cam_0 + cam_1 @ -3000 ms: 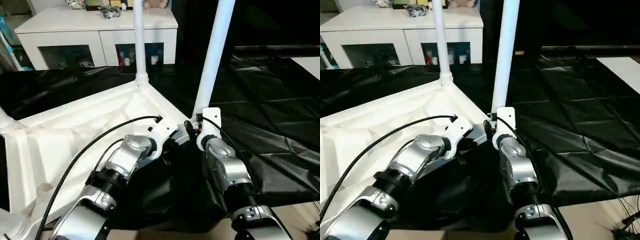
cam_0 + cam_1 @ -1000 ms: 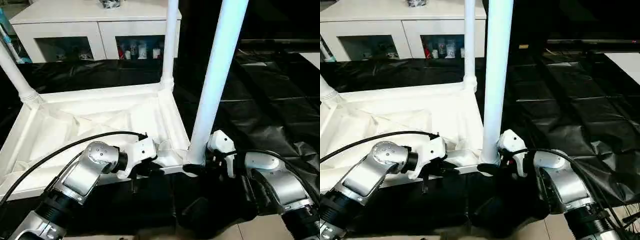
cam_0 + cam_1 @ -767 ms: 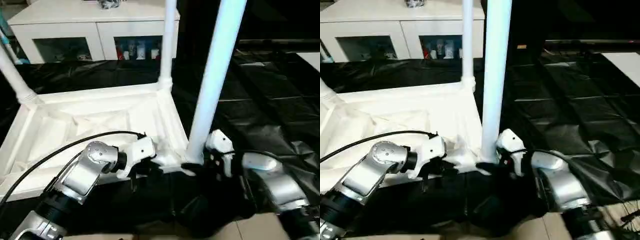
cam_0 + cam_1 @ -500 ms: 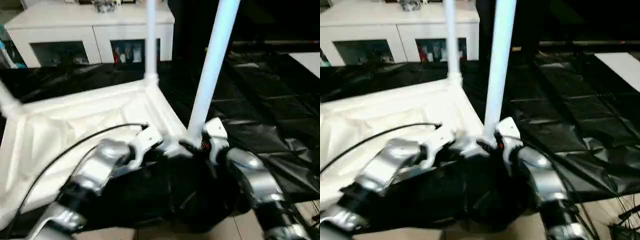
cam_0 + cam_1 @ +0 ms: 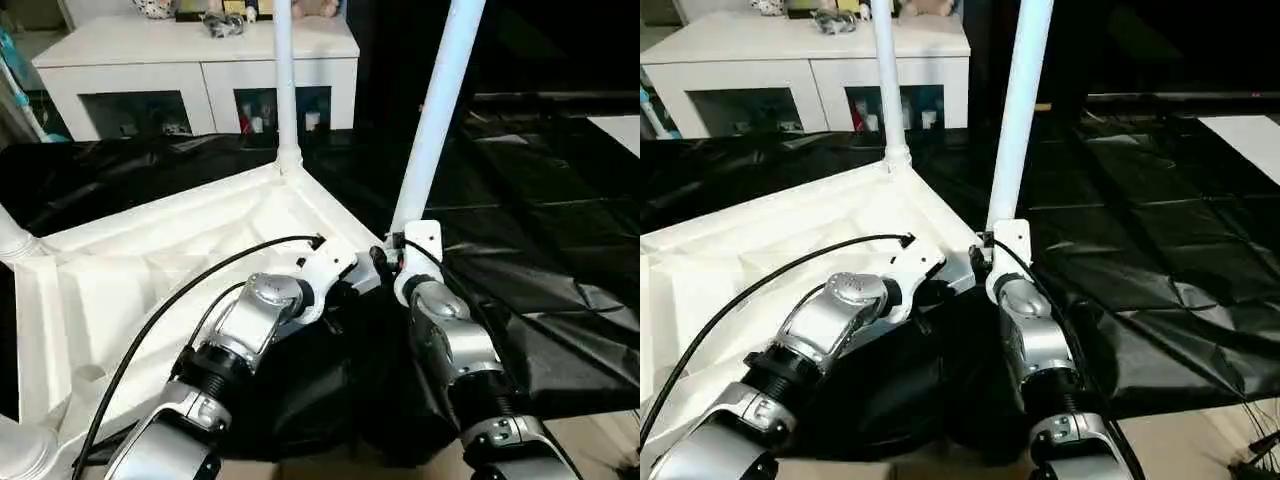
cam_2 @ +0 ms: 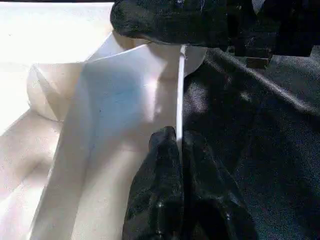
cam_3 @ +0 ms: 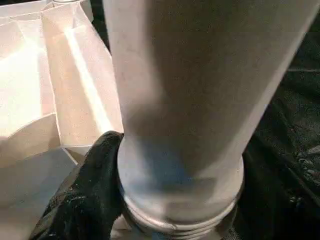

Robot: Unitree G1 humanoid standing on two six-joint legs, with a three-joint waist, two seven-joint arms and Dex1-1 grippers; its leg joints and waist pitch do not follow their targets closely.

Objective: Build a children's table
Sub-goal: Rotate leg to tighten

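Observation:
The children's table top (image 5: 150,270) lies upside down on a black sheet, ribbed underside up. A white leg (image 5: 432,120) stands upright in its near right corner socket. My right gripper (image 5: 388,258) is closed around this leg's base, with one black finger (image 7: 92,195) pressed against the leg just above the socket. My left gripper (image 6: 176,142) is shut on the thin rim of the table top beside that corner, and its fingers (image 6: 160,200) pinch the edge.
More legs stand upright at the far corner (image 5: 283,90), the left corner (image 5: 10,240) and the near left corner (image 5: 25,450). A white cabinet (image 5: 200,70) with glass doors stands behind. The black sheet (image 5: 540,220) covers the work table to the right.
The gripped corner with its leg has moved away from me and the table top has turned on the sheet. My arms now reach forward from below. Both grips have held.

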